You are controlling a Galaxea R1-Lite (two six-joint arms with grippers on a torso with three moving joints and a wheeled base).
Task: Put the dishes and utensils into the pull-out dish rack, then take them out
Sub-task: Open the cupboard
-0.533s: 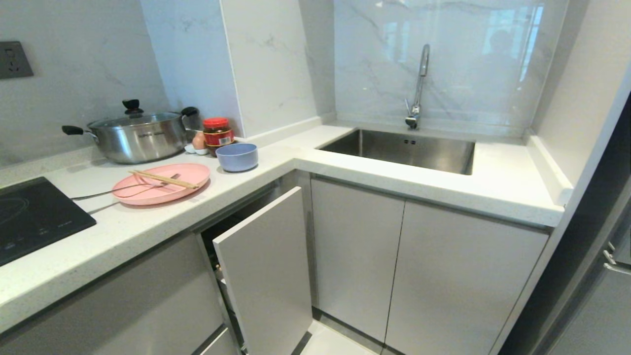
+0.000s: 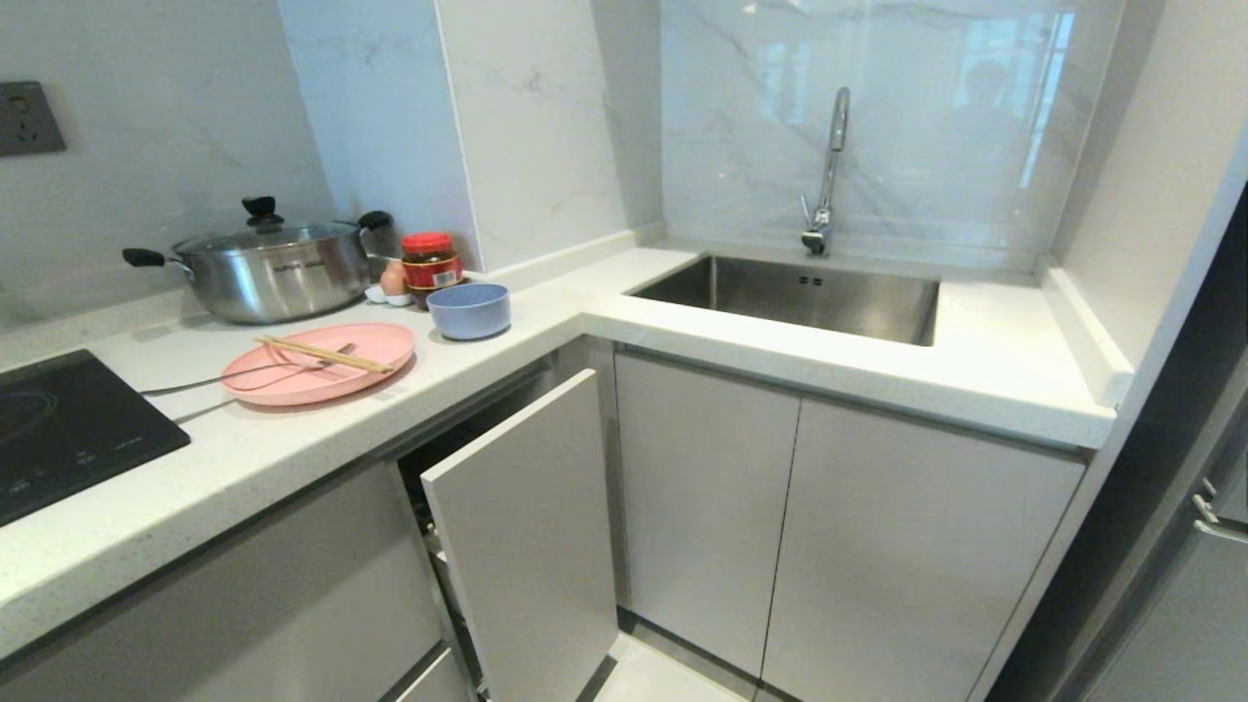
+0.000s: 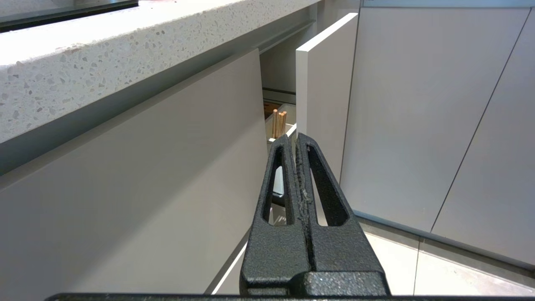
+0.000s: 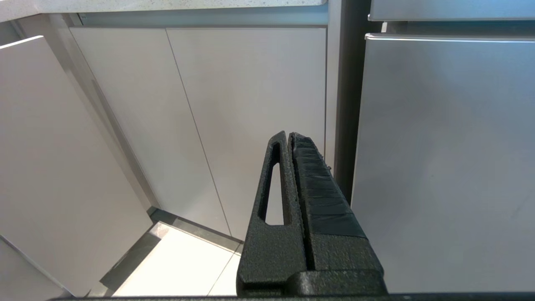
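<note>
Kitchen corner is sitting unchanged from half a second ago; loading is not yet starting.
Pink plate is lying on the counter carrying chopsticks and a metal utensil, blue bowl beside it. Dish rack front panel is standing partly pulled out. Left gripper and right gripper are hanging clenched, empty, below counter level.
</note>
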